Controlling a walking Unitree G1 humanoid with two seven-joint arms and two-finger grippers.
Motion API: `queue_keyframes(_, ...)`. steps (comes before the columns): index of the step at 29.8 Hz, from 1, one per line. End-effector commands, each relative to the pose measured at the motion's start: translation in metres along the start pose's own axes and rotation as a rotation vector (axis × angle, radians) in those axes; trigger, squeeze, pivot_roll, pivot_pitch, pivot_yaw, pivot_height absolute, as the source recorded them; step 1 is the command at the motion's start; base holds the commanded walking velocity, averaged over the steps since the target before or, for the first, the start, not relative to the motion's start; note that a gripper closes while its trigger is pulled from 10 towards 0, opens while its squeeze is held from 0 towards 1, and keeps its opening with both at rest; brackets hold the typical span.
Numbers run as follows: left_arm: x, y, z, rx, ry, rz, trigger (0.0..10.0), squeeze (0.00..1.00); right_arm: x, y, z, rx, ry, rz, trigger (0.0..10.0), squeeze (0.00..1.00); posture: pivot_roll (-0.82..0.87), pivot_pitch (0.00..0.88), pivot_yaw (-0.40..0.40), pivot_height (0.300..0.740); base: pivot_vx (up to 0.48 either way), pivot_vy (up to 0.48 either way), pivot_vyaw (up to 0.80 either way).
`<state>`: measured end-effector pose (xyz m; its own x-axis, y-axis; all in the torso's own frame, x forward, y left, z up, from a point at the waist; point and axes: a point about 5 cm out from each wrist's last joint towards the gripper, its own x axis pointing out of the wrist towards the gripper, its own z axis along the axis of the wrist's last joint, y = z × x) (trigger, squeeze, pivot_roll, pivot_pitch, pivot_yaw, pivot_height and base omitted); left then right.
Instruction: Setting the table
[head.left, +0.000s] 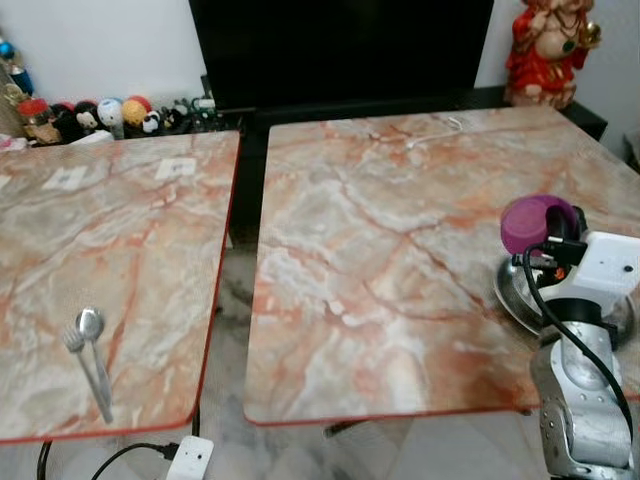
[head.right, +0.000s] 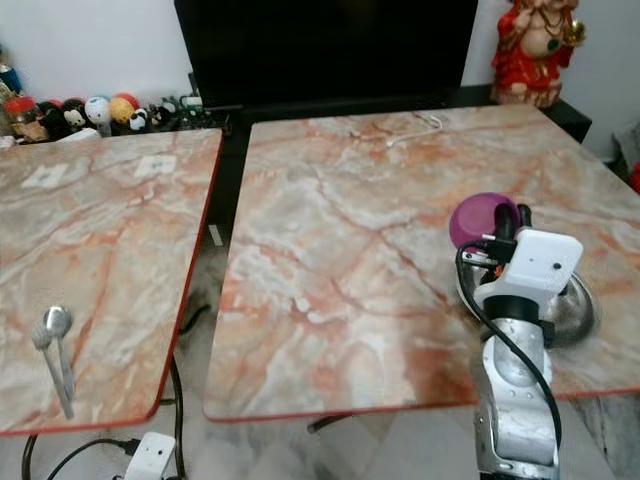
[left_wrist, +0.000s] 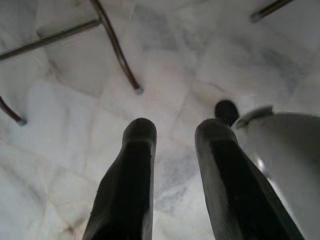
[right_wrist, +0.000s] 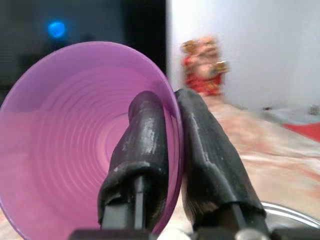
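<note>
From the head, the right pincer (head.right: 505, 228) held a purple cup (head.right: 482, 219) above a steel plate (head.right: 575, 305) near the right desk's (head.right: 330, 250) right edge. The right wrist showed its fingers (right_wrist: 145, 145) pinching the thin, light, probably slippery rim. The left pincer (left_wrist: 175, 165) hung open over the floor (left_wrist: 60, 150)

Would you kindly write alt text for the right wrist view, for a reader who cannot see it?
The right gripper pinches the rim of a purple cup, one black finger inside and one outside. Beyond it lies a marbled table with a metal plate's edge showing, and a blurred red figurine stands against a white wall.
</note>
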<state>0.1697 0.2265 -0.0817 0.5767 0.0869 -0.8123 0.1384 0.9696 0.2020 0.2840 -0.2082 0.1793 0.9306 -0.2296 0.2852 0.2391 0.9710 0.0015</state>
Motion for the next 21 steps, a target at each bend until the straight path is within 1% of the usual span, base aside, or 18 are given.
queue_keyframes(1, 0.0, 0.0, -0.003, -0.011, 0.015, 0.004, 10.0, 0.0, 0.002, 0.001, 0.001, 0.002, 0.005, 0.01, 10.0, 0.0, -0.03, 0.004, 0.017, 0.74, 0.0, 0.0, 0.0)
queue_keyframes(6, 0.0, 0.0, -0.003, -0.013, 0.015, 0.006, 10.0, 0.0, 0.006, 0.005, 0.001, 0.015, 0.017, 0.053, 10.0, 0.0, -0.03, 0.003, 0.016, 0.74, 0.0, 0.0, 0.0)
queue_keyframes(7, -0.001, 0.001, -0.003, -0.013, 0.016, 0.007, 10.0, 0.0, 0.007, 0.005, -0.001, 0.013, 0.034, 0.056, 10.0, 0.0, -0.03, 0.002, 0.016, 0.74, 0.0, 0.0, 0.0)
queue_keyframes(8, -0.001, 0.001, -0.004, -0.013, 0.016, 0.007, 10.0, 0.0, 0.009, 0.004, -0.004, -0.009, 0.064, 0.054, 10.0, 0.0, -0.03, 0.002, 0.016, 0.74, 0.0, 0.0, 0.0)
queue_keyframes(11, -0.001, 0.0, -0.003, -0.012, 0.016, 0.004, 10.0, 0.0, 0.015, 0.003, -0.012, 0.027, 0.136, 0.054, 10.0, 0.0, -0.03, 0.003, 0.02, 0.74, 0.0, 0.0, 0.0)
queue_keyframes(13, -0.001, 0.0, -0.004, -0.012, 0.016, 0.003, 10.0, 0.0, 0.021, 0.003, -0.011, 0.056, 0.135, 0.041, 10.0, 0.0, -0.03, 0.003, 0.02, 0.74, 0.0, 0.0, 0.0)
queue_keyframes(14, 0.0, 0.0, -0.003, -0.011, 0.015, 0.002, 10.0, 0.0, 0.026, 0.003, -0.014, 0.069, 0.171, 0.046, 10.0, 0.0, -0.03, 0.004, 0.022, 0.74, 0.0, 0.0, 0.0)
queue_keyframes(15, 0.0, 0.0, -0.003, -0.011, 0.015, 0.002, 10.0, 0.0, 0.026, 0.003, -0.014, 0.069, 0.171, 0.046, 10.0, 0.0, -0.03, 0.004, 0.022, 0.74, 0.0, 0.0, 0.0)
queue_keyframes(16, 0.0, 0.0, -0.003, -0.011, 0.015, 0.001, 10.0, 0.0, 0.03, 0.003, -0.017, 0.053, 0.214, 0.04, 10.0, 0.0, -0.03, 0.004, 0.022, 0.74, 0.0, 0.0, 0.0)
queue_keyframes(19, 0.0, 0.0, -0.003, -0.008, 0.015, -0.001, 10.0, 0.0, 0.038, 0.005, -0.024, 0.124, 0.289, 0.033, 10.0, 0.0, -0.03, 0.004, 0.023, 0.74, 0.0, 0.0, 0.0)
queue_keyframes(21, -0.001, -0.001, -0.004, -0.003, 0.017, -0.005, 10.0, 0.0, 0.044, 0.006, -0.029, 0.146, 0.346, 0.011, 10.0, 0.0, -0.03, 0.005, 0.025, 0.74, 0.0, 0.0, 0.0)
